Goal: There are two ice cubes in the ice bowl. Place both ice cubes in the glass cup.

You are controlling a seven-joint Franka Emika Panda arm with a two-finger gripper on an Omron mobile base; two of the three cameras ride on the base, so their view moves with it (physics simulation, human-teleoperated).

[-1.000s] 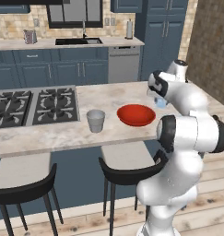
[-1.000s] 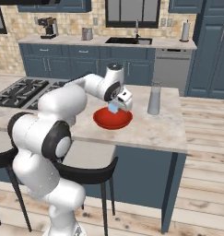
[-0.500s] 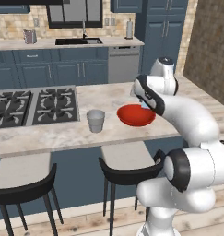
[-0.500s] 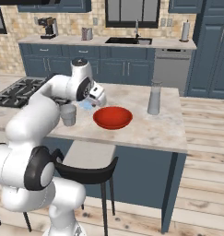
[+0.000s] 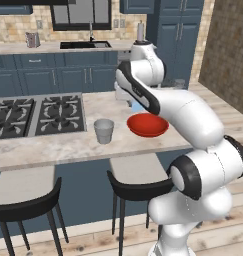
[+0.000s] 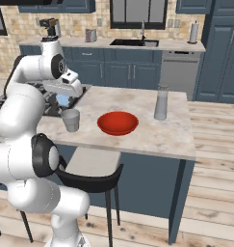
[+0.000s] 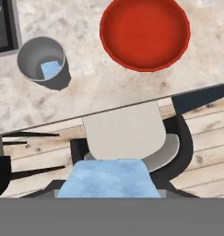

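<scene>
Kitchen island with a marble-look counter (image 5: 68,145), a stove (image 5: 33,112) at its left end and two stools (image 5: 138,175) tucked under its near edge. On the counter stand a grey glass cup (image 5: 104,131) and, just to its right, a wide red bowl (image 5: 148,124), which looks empty. Seen from the hand camera, one pale-blue ice cube (image 7: 50,69) already lies inside the cup (image 7: 43,62). The white robot arm reaches over the counter, and its gripper (image 6: 63,100) is clamped on the second ice cube (image 6: 63,100), which fills the bottom of the hand view as a large blue block (image 7: 109,179). In the hand view the gripper is still high and well short of the cup (image 6: 71,119), which lies ahead and to the left. The held cube still needs a sizeable move over to the cup's open rim and down before release; the cup is narrow, so a drop from off-centre could bounce off the rim onto the counter
</scene>
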